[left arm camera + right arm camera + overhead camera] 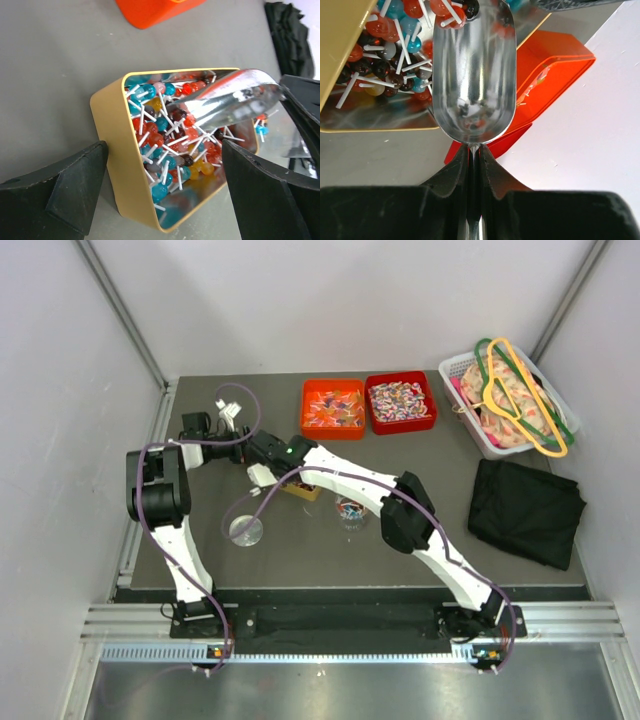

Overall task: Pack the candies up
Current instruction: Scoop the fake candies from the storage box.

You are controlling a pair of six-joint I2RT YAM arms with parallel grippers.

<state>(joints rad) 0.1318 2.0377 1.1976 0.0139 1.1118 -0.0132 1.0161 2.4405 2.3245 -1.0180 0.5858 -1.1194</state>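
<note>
Candies (165,150): little ball-on-a-stick ones in red, blue and orange. They're piled in the gold tin (111,165), mid tabletop (320,555), right where my two arms meet.
Scoop (225,102): its nose is in the pile, but only a couple of candies sit on the tip. The rest of the bowl is bare.
Right fingers (452,172): shut tight on the scoop.
Left fingers (60,195): spread very wide, one outside the tin and one over its open top, gripping nothing as far as I can see. The near one is right up against the tin wall, and I can't tell if it's pressing.
Worry 1: nothing is clamping the tin, so if I push the scoop deeper the tin may just skid or tip instead of the scoop loading up.
Worry 2: the sticks are all tangled. Lifting could drag a clump over the low rim and scatter it on the tabletop.
Worry 3: the small clear jar (350,510) has a narrow mouth, so a heaped or tilted scoop would probably spill on the way there or at the pour.
Worry 4: it's crowded in there. The scoop sits close to my far left finger, and a careless swing could knock the two together.
</note>
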